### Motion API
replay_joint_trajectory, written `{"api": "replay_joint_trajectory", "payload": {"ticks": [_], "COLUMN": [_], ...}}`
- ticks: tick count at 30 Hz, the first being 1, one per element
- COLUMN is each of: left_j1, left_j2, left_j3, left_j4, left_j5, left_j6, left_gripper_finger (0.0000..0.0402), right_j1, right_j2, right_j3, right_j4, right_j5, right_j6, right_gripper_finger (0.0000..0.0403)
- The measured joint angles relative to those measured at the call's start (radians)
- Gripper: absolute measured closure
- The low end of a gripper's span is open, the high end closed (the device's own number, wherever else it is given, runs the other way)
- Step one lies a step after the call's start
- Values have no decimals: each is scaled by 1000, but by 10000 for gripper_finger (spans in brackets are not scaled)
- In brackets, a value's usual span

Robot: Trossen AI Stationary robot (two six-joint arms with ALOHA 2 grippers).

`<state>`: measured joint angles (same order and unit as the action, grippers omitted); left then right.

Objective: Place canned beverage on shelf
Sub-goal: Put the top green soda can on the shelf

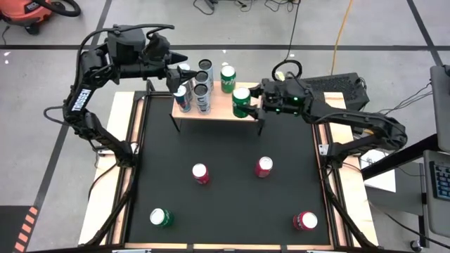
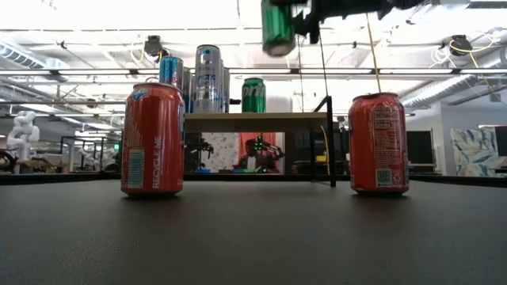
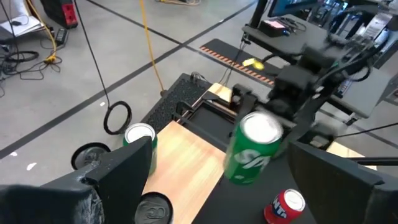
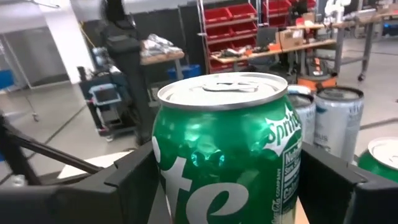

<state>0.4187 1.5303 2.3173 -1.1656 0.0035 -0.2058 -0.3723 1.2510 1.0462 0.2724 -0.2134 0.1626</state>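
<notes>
Green can (image 1: 241, 101) — right claw (image 1: 247, 102) grips it above shelf (image 1: 218, 109).

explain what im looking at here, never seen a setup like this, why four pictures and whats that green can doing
These are four cameras on one moment of a two-armed robot at a black table. One looks straight down, one sits at tabletop height, and one rides on each wrist.

The right gripper holds a green Sprite soda can in its jaws, raised over the right end of the small light-wood shelf on black legs. The right wrist picture shows that can close up.

The left gripper is open, above the shelf's left end, beside the blue and silver cans and a second green can standing there.

Three red cans and one green can wait on the table.
</notes>
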Motion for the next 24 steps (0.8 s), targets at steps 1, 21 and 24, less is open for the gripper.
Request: {"api": "replay_joint_trajectory", "payload": {"ticks": [1,21,24], "left_j1": [0,0,0], "left_j2": [0,2,2], "left_j3": [0,0,0], "left_j4": [0,0,-1], "left_j5": [-1,12,15], "left_j6": [0,5,6], "left_gripper_finger": [31,31,31], "right_j1": [-3,-48,-52], "right_j2": [20,269,283], "right_j3": [0,-1,-1], "right_j4": [14,215,216], "right_j5": [1,90,90], "right_j6": [-3,1,7], "right_gripper_finger": [114,114,114]}}
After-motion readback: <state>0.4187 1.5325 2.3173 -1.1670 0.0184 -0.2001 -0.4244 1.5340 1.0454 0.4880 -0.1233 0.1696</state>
